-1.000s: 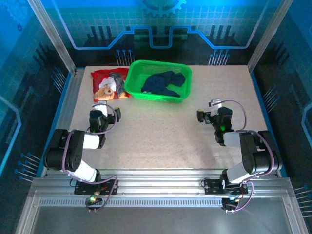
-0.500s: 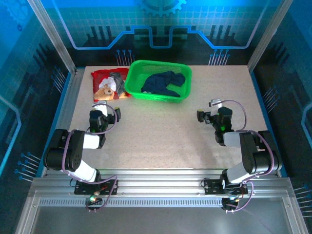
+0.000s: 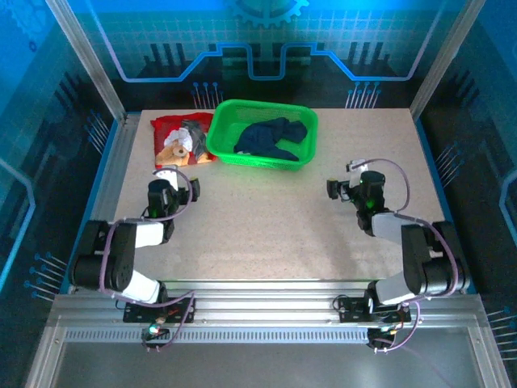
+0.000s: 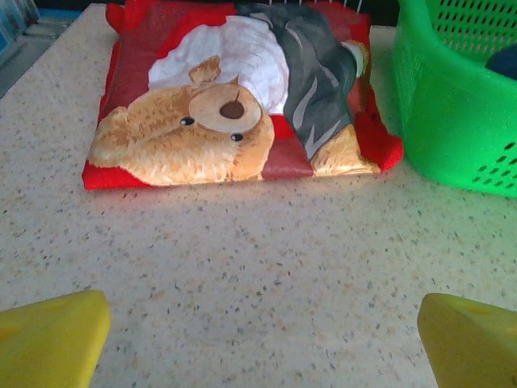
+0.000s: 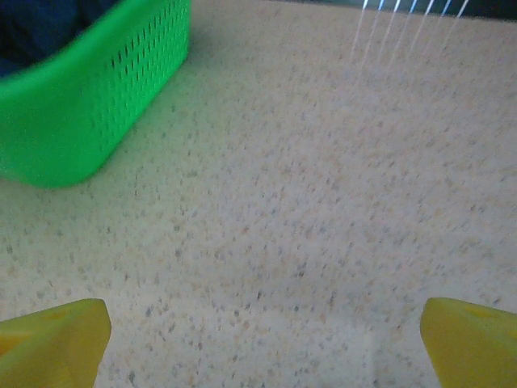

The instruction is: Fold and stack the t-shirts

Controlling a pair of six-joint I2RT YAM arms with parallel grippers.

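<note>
Partly hidden: navy shirt (image 3: 271, 139) bunched in green basket (image 3: 258, 161), print unreadable.

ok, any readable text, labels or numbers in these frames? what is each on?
None readable.
red t-shirt: teddy-bear picture, no words.
navy t-shirt, bunched in the green basket: no lettering showing.
back panel: circuit and gear graphics, no lettering.

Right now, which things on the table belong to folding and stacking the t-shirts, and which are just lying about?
Part of the job:
red t-shirt, teddy-bear picture, flat beside the green basket
navy t-shirt, crumpled inside it

Just there:
green basket, merely holding the navy shirt
</note>
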